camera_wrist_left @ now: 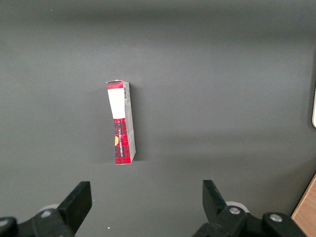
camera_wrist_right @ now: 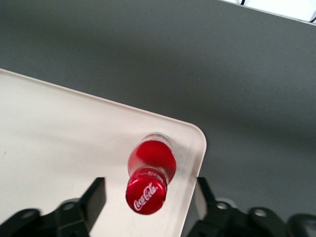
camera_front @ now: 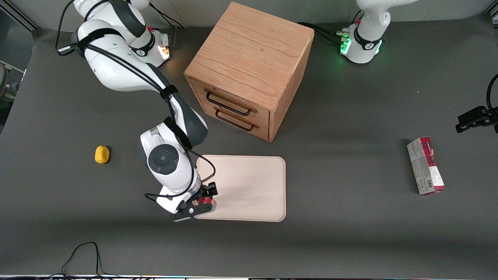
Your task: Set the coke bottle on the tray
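The coke bottle (camera_wrist_right: 148, 182), red with a red Coca-Cola cap, stands upright on the cream-white tray (camera_wrist_right: 74, 138), close to a rounded corner. My right gripper (camera_wrist_right: 149, 187) is straight above it, open. Its two dark fingers (camera_wrist_right: 96, 195) stand on either side of the cap with clear gaps and do not touch it. In the front view the gripper (camera_front: 202, 200) hangs over the tray's (camera_front: 249, 186) corner nearest the camera at the working arm's end. Only a bit of the bottle's red (camera_front: 205, 201) shows between the fingers there.
A wooden drawer cabinet (camera_front: 249, 74) stands farther from the camera than the tray. A yellow lump (camera_front: 102, 154) lies toward the working arm's end. A red-and-grey carton (camera_front: 426, 166) lies toward the parked arm's end and also shows in the left wrist view (camera_wrist_left: 121, 123).
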Available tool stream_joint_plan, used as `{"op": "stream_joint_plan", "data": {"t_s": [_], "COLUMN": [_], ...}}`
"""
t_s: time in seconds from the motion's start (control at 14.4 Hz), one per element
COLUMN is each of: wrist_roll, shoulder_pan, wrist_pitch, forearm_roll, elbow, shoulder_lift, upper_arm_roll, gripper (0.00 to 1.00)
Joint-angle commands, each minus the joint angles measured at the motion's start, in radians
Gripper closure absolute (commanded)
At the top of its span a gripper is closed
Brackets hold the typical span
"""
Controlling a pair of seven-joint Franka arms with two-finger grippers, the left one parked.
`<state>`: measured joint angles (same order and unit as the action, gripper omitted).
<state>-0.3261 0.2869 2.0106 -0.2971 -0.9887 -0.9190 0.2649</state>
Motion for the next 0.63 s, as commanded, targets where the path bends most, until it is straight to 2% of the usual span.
{"op": "stream_joint_plan", "data": {"t_s": [0.0,0.14,0.35,0.42,0.56], "wrist_roll": [-0.051,-0.041,-0.030,-0.015,0.034], "shoulder_pan": [-0.006,-0.031,-0.032,-0.032,-0.031], "wrist_pitch": [-0.035,-0.101,-0.125,-0.124,-0.124], "forearm_roll": [0.007,0.093,0.258,0.285,0.288], "elbow": [-0.004,-0.080,-0.297,-0.389,-0.575], "shoulder_lift": [0.069,0.173,0.401,0.483,0.651], "upper_arm_roll": [0.002,-0.021,-0.148,-0.191,-0.239], "gripper": [0.00,0.00,0.00,0.00,0.00]}}
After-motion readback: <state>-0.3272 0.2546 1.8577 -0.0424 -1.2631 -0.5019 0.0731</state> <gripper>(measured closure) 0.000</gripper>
